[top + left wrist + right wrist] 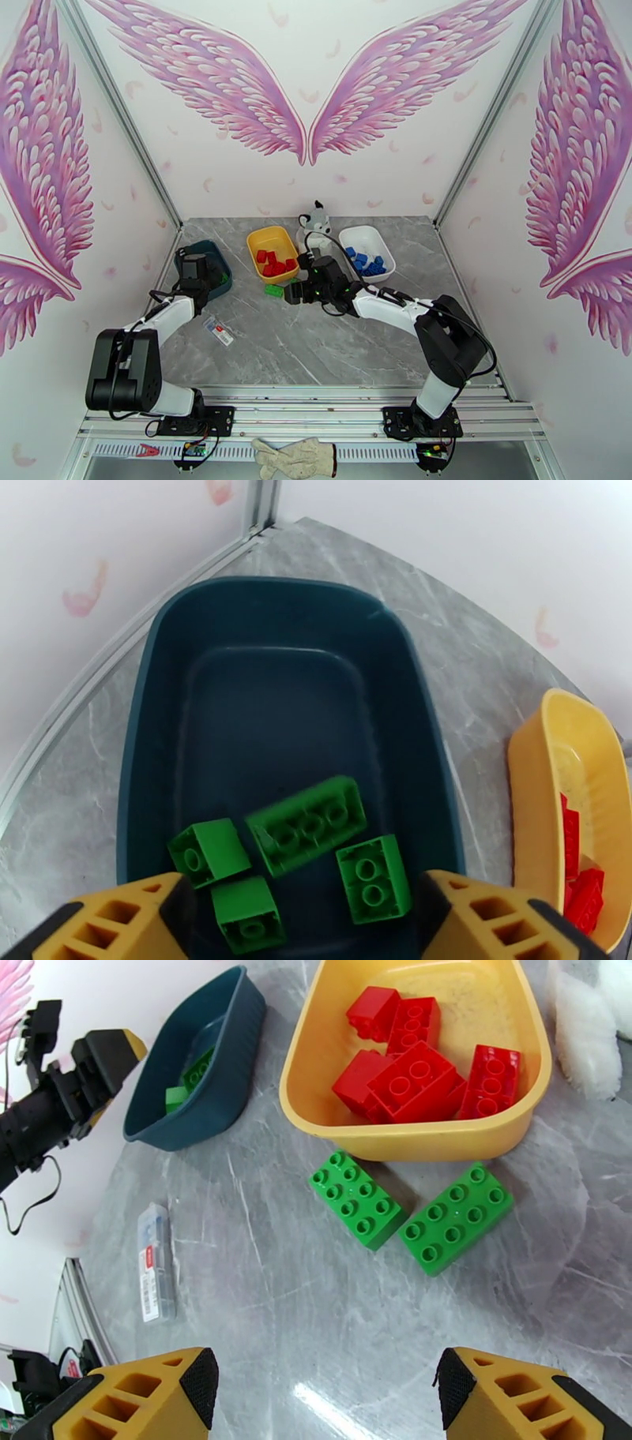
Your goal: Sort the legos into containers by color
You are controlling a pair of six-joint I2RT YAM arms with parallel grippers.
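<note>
Green legos (365, 1199): two lie beside the yellow tub (411, 1145), so I hang my right gripper (324, 1386) spread above them; my left gripper (304, 910) hovers spread, empty, over four in the teal tub (158, 717).

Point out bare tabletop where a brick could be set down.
Free: the table in front of the two green bricks, right of the tag; the strip between teal tub and yellow tub. Crowded: the yellow tub's near wall, where both bricks lie.
</note>
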